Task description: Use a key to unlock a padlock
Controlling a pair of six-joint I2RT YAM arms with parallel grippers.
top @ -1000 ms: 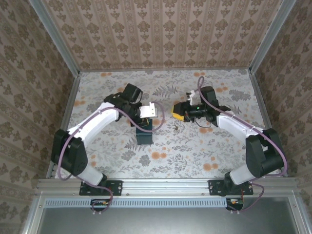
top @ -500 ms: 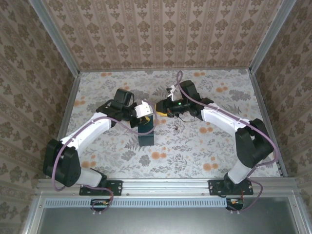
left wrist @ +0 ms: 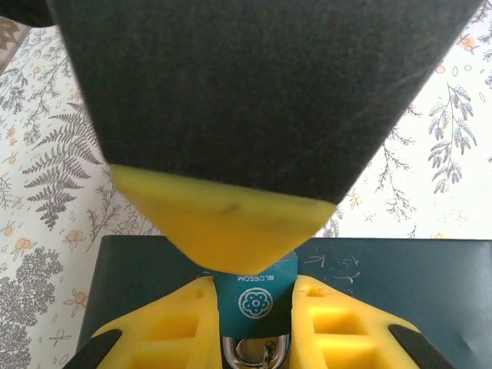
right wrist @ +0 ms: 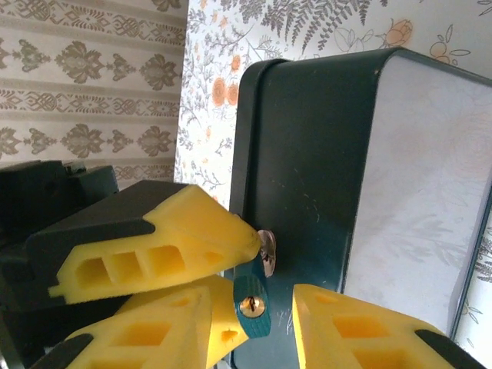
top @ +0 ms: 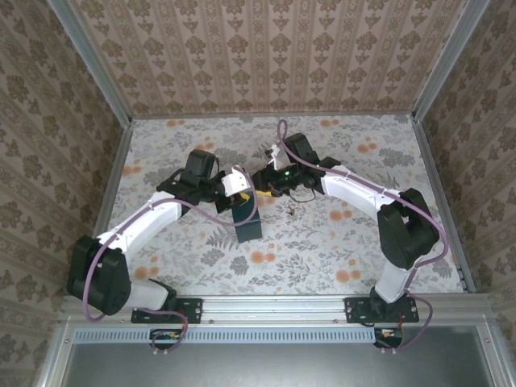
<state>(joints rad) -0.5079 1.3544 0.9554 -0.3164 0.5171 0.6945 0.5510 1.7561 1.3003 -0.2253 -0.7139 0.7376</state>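
Observation:
The small teal padlock hangs on the front of a dark teal box, with its silver shackle at the bottom of the left wrist view. My left gripper is shut on the padlock's sides. In the right wrist view the padlock shows its brass keyhole. My right gripper is open around its lower end, with nothing gripped. From above, the left gripper and right gripper meet over the box. A tiny dark piece, the key, lies on the table right of the box.
The box stands on the floral table and has a pale side face. A finger of the left gripper presses in beside the padlock. Patterned walls and metal rails enclose the table.
My right arm has swung left from the table's middle until its gripper reached the padlock. The left gripper stayed on the padlock, and the box has turned slightly.

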